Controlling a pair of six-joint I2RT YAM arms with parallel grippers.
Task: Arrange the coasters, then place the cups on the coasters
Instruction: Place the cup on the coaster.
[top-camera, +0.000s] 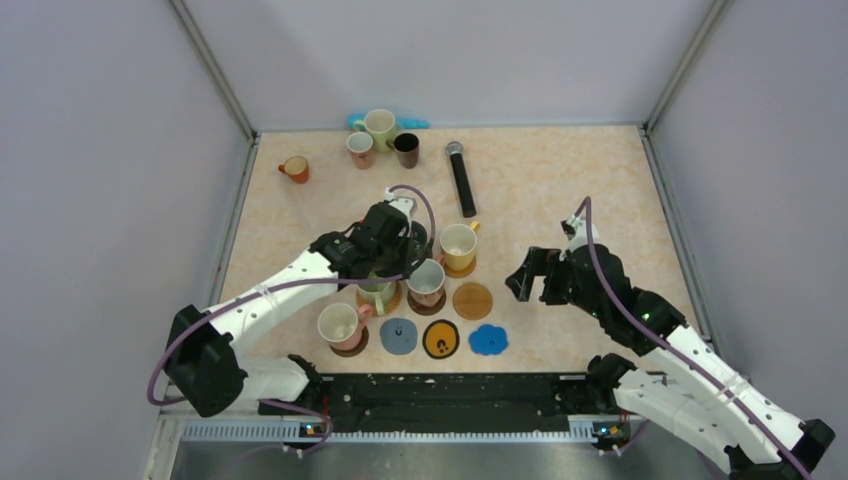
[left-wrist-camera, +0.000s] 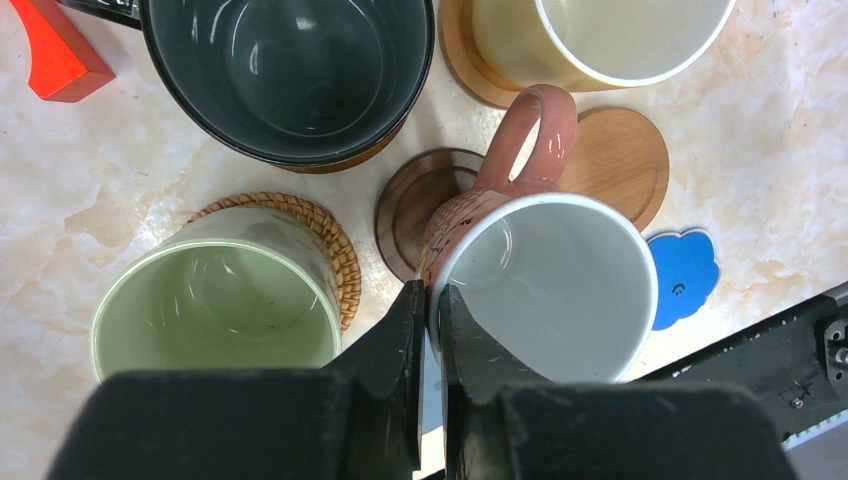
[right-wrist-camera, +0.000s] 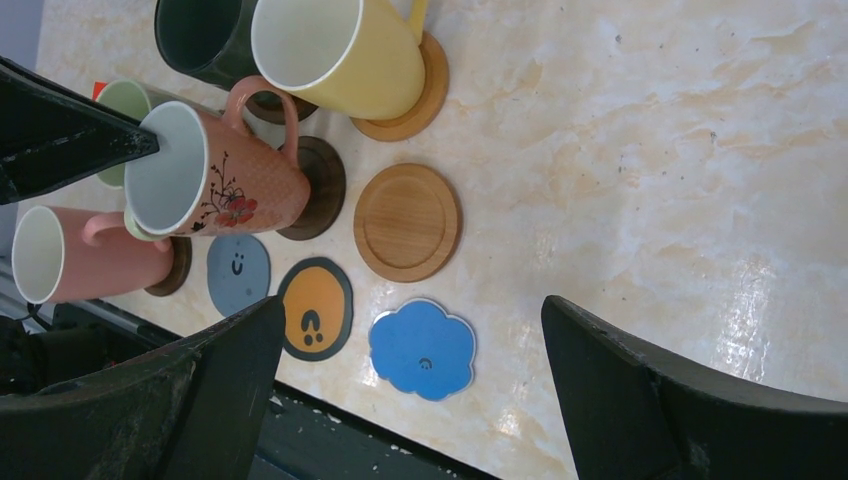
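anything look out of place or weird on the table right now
A black microphone lies on the table, and it is neither mug nor coaster. The floral pink mug also looks not yet seated: the left hand pinches its rim, and it hangs off-centre over the dark coaster.

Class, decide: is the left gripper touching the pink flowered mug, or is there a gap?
Touching. The left wrist view shows the left gripper shut on the rim of the pink flowered mug, one finger inside, one outside.
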